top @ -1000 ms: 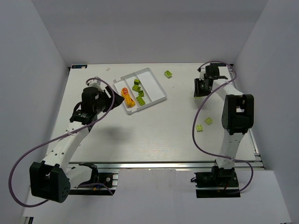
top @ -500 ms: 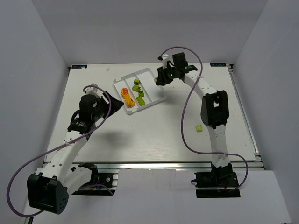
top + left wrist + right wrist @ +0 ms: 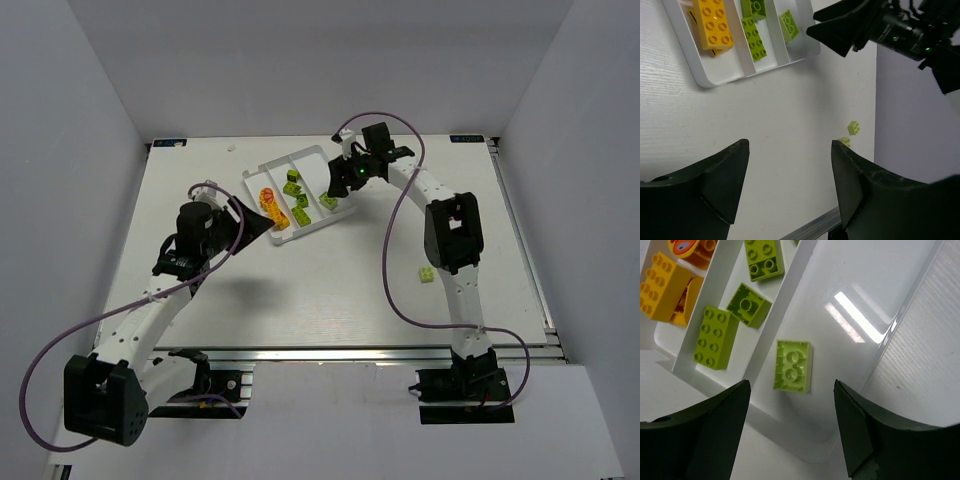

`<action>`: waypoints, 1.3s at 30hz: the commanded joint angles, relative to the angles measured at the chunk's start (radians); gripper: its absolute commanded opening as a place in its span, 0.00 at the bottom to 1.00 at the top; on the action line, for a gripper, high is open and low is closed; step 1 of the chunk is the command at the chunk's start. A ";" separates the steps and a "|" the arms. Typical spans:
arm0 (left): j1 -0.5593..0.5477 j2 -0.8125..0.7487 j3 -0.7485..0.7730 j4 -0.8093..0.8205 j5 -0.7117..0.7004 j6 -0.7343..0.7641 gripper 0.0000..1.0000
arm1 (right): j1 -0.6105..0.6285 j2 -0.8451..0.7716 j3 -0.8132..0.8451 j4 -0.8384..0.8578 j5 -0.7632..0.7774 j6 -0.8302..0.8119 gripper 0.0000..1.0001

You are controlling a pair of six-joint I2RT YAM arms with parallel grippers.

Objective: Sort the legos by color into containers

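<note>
The white tray (image 3: 285, 160) holds orange-yellow legos (image 3: 270, 203) in its left compartment and several lime green legos (image 3: 298, 200) in the middle one. One green lego (image 3: 328, 201) lies alone in the right compartment, studs down in the right wrist view (image 3: 793, 365). My right gripper (image 3: 340, 180) hovers open and empty just above it (image 3: 791, 385). My left gripper (image 3: 258, 218) is open and empty over bare table by the tray's near end (image 3: 788, 144). Two green legos (image 3: 854, 128) lie on the table at the right; the top view shows one (image 3: 428, 274).
In the left wrist view the tray (image 3: 705, 82) is at the upper left, with the right gripper (image 3: 860, 30) at its right end. The right arm (image 3: 450, 235) crosses the right half of the table. The table's front rail (image 3: 350, 352) runs along the near edge.
My right gripper swung from the table's far right to over the tray. The green lego that was in that gripper now lies in the right compartment. My left gripper edged towards the tray.
</note>
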 commanded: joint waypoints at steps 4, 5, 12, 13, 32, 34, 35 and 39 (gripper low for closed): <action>-0.008 0.084 0.029 0.097 0.095 -0.004 0.76 | -0.057 -0.292 -0.118 -0.124 -0.106 -0.216 0.53; -0.008 0.092 0.032 0.104 0.100 -0.002 0.76 | -0.078 -0.318 -0.156 -0.143 -0.107 -0.238 0.47; -0.008 0.123 -0.021 0.206 0.144 -0.008 0.76 | -0.250 -0.539 -0.492 -0.419 -0.087 -0.569 0.33; -0.008 0.127 -0.024 0.211 0.153 -0.010 0.76 | -0.296 -0.550 -0.513 -0.431 -0.031 -0.562 0.48; -0.017 0.201 -0.040 0.288 0.209 0.001 0.76 | -0.383 -0.562 -0.796 -0.313 0.416 -0.492 0.77; -0.017 0.201 -0.044 0.291 0.210 -0.002 0.76 | -0.384 -0.557 -0.809 -0.304 0.430 -0.503 0.76; -0.017 0.201 -0.050 0.294 0.209 -0.007 0.76 | -0.385 -0.554 -0.822 -0.290 0.434 -0.505 0.76; -0.017 0.195 -0.055 0.294 0.206 -0.008 0.76 | -0.382 -0.534 -0.835 -0.296 0.427 -0.514 0.71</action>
